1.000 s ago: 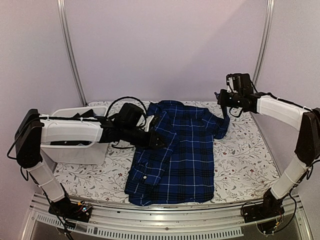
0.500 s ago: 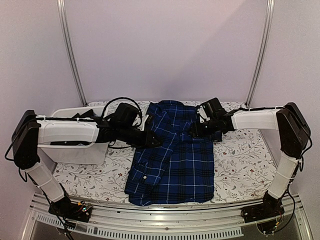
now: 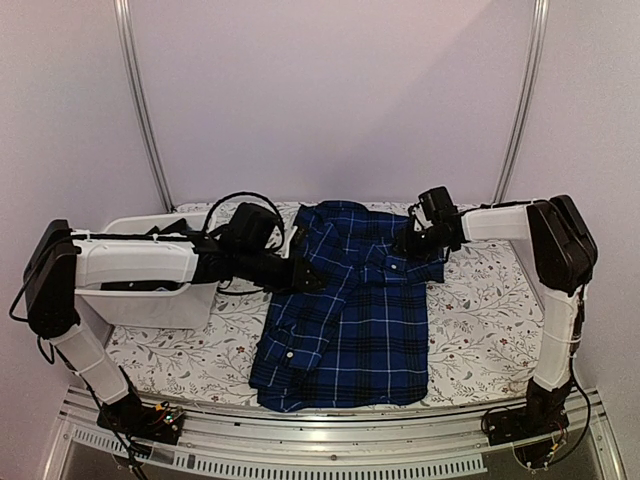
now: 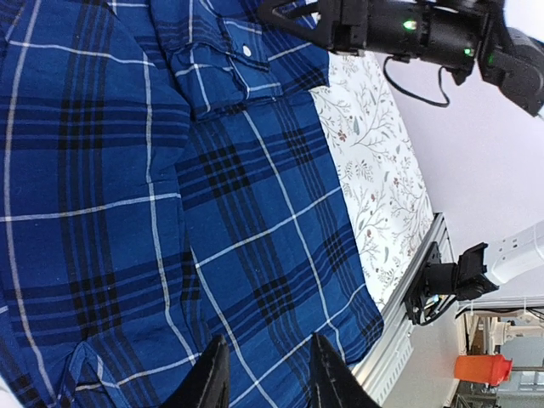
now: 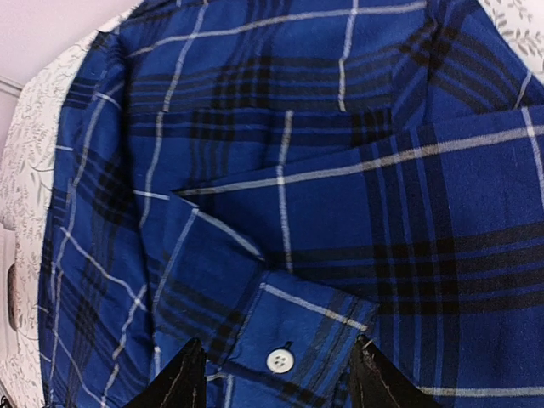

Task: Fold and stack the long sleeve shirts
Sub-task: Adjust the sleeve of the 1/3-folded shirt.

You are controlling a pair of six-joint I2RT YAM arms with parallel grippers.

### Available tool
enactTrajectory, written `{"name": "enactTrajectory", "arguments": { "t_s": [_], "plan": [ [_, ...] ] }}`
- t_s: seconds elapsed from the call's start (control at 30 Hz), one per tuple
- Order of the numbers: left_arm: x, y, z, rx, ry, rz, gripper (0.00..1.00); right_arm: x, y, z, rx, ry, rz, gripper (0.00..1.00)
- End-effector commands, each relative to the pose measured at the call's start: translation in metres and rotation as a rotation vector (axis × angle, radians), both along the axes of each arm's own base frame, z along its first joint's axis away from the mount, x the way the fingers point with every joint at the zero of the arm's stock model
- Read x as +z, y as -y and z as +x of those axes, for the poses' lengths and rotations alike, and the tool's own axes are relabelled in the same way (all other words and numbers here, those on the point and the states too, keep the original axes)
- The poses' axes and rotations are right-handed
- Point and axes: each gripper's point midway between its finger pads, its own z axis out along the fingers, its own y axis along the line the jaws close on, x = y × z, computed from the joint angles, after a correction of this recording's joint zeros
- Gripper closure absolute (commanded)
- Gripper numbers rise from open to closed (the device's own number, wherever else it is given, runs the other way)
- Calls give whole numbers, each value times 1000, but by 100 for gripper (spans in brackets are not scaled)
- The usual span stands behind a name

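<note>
One long sleeve shirt [image 3: 350,310], navy plaid, lies flat in the middle of the table with its collar at the far side. Its right sleeve is folded across the chest, and the cuff [image 5: 289,340] with a white button [image 5: 280,360] lies flat. My right gripper [image 3: 402,244] [image 5: 279,344] hovers open just above that cuff, holding nothing. My left gripper [image 3: 316,283] [image 4: 269,337] hovers over the shirt's left side. Its fingers [image 4: 212,374] stand apart with only flat cloth below them. The left wrist view also shows the cuff [image 4: 212,64] and the right gripper [image 4: 340,21].
A white bin [image 3: 150,300] with dark contents stands at the left, under my left arm. A floral tablecloth [image 3: 485,310] covers the table. An aluminium rail [image 3: 330,445] runs along the near edge, and two metal poles [image 3: 140,100] rise at the back.
The right arm swung the raised right sleeve in over the shirt, opened and let it go, then drew back slightly to the right. The left arm has stayed still.
</note>
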Motion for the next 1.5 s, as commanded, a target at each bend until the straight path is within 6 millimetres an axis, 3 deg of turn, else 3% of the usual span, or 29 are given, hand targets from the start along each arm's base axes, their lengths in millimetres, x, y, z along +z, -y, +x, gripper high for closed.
{"name": "enactTrajectory", "arguments": {
  "t_s": [0.0, 0.2, 0.4, 0.53, 0.67, 1.0, 1.27, 1.47],
  "plan": [
    [5, -2, 9, 23, 6, 3, 67, -33, 7, 4, -47, -68, -60, 44],
    [6, -3, 9, 26, 4, 7, 67, -49, 26, 9, -118, -55, -154, 40],
    [5, -2, 10, 26, 2, 8, 67, -57, 16, 13, -92, -47, -162, 38],
    [5, -1, 11, 28, 3, 8, 67, -66, 7, 11, -66, -55, -176, 45],
    [3, -1, 10, 28, -2, 9, 67, -62, 0, 12, -51, -40, -170, 57],
    [1, -5, 9, 34, -2, 13, 67, -14, -17, 13, -16, 23, -88, 100],
    [-1, -9, 10, 52, 3, 6, 67, 42, -58, -19, 118, 89, 31, 100],
    [-5, -12, 12, 64, -1, 7, 67, 56, -98, -62, 246, 82, 76, 100]
  ]
}}
